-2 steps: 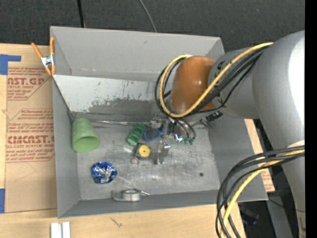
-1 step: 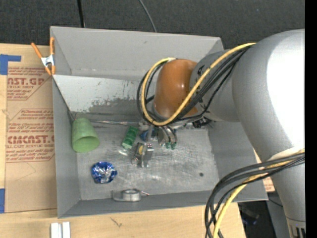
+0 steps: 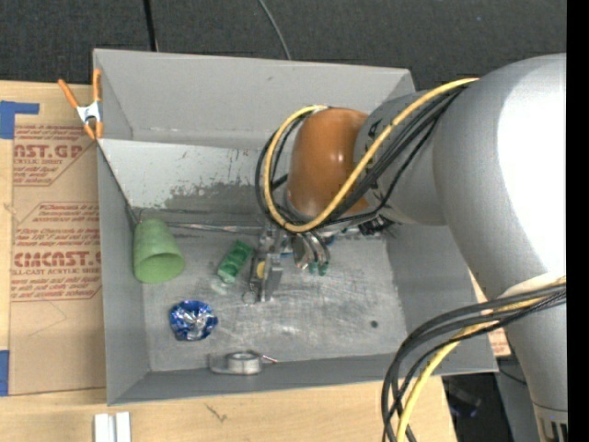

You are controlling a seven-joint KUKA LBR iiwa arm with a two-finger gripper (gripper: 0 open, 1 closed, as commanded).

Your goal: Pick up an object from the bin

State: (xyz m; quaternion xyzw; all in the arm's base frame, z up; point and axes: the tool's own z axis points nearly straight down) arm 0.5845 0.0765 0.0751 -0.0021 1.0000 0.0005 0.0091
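Over the middle of the bin's (image 3: pixel 118 320) floor, from where I stand, the end effector (image 3: pixel 264 279) hangs low, pointing down, close to the grey metal. Whether it is released or clenched I cannot tell; nothing shows itself gripped in it. Behind it sits the rounded orange cover (image 3: pixel 322 168) of the wrist, with yellow-and-black cables (image 3: pixel 272 184) looped around it, and the big silver arm (image 3: pixel 497 155) comes across the bin's right edge.

Nearest to the end effector is a small green ridged piece (image 3: pixel 235 262), lying tilted just beside it toward the bin's left wall; I cannot say whether the two touch. Just on the other side, toward the right edge, lies a second small green bit (image 3: pixel 319 267), partly under the wrist hardware.

Farther off, a pale green cup (image 3: pixel 156 252) lies on its side against the foot of the left wall, its open mouth turned toward the near edge. Between the cup and the near-left corner lies a crumpled blue and silver wrapper (image 3: pixel 191 320), well apart from the end effector. Along the near edge, right at the foot of that wall, rests a flat grey metal ring (image 3: pixel 235 364).
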